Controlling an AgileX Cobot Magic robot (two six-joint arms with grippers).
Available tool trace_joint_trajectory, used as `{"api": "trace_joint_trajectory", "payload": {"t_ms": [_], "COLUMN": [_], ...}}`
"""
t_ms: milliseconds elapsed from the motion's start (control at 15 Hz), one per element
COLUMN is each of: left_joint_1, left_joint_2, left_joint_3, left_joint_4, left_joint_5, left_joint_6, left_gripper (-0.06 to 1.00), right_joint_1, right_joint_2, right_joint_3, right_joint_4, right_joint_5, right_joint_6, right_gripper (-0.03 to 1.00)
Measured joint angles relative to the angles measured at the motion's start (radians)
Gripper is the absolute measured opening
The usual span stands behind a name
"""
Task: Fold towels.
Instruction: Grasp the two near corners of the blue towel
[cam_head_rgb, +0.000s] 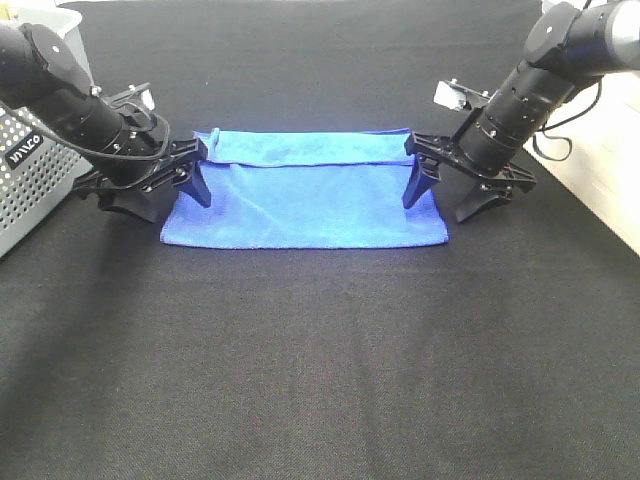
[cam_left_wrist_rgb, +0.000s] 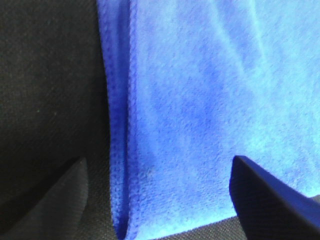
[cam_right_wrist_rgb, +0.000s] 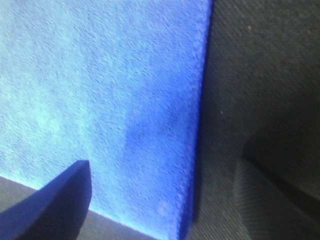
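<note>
- On the black bench (cam_head_rgb: 320, 380), the blue towel (cam_head_rgb: 305, 205) lay flat, with its long edges running side to side. A narrow band along its far long edge looked doubled over onto the rest.
- The left claw (cam_head_rgb: 178, 205) stood at the towel's left short edge, jaws apart and holding nothing. In the wrist view, one of its fingers (cam_left_wrist_rgb: 270, 205) was over the cloth and the other was over bare bench just outside the hem.
- The right claw (cam_head_rgb: 438, 208) stood at the towel's right short edge, also spread and empty. It straddled that hem the same way.
- No view showed whether the tips touched the cloth or hung just above it.
- The left wrist view showed two layers at the towel's left hem, so the cloth was at least double there.
- Handling, judged: the towel was light, soft, napped and fully limp. It should sag from any single hold and was not fragile. The pile should grip well; the likely fault was pinching only the top layer.
- Hold, judged: pinch both ends of one long edge, all layers together and matched left to right, so the edge lifts straight.
- A white perforated basket (cam_head_rgb: 25, 190) sat well off the towel's left end and was not involved.
</note>
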Motion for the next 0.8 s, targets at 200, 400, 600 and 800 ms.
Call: {"api": "trace_joint_trajectory", "payload": {"t_ms": [200, 400, 600, 800], "left_joint_1": [-0.003, -0.025, -0.026, -0.026], "left_joint_2": [0.027, 0.043, 0.057, 0.057], "left_joint_3": [0.0, -0.005, -0.005, -0.005], "left_joint_4": [-0.024, -0.071, -0.084, -0.084], "left_joint_5": [-0.003, -0.027, -0.023, -0.002], "left_joint_6": [0.005, 0.035, 0.035, 0.035], "left_gripper": [0.74, 0.63, 0.08, 0.01], "right_joint_1": [-0.001, -0.004, -0.004, -0.004], "right_joint_2": [0.021, 0.04, 0.056, 0.056], "right_joint_3": [-0.003, -0.003, -0.003, -0.003], "right_joint_4": [0.02, 0.124, 0.125, 0.094], "right_joint_5": [-0.001, -0.008, -0.01, -0.008], "right_joint_6": [-0.012, -0.072, -0.036, -0.008], "right_gripper": [0.74, 0.58, 0.15, 0.0]}}
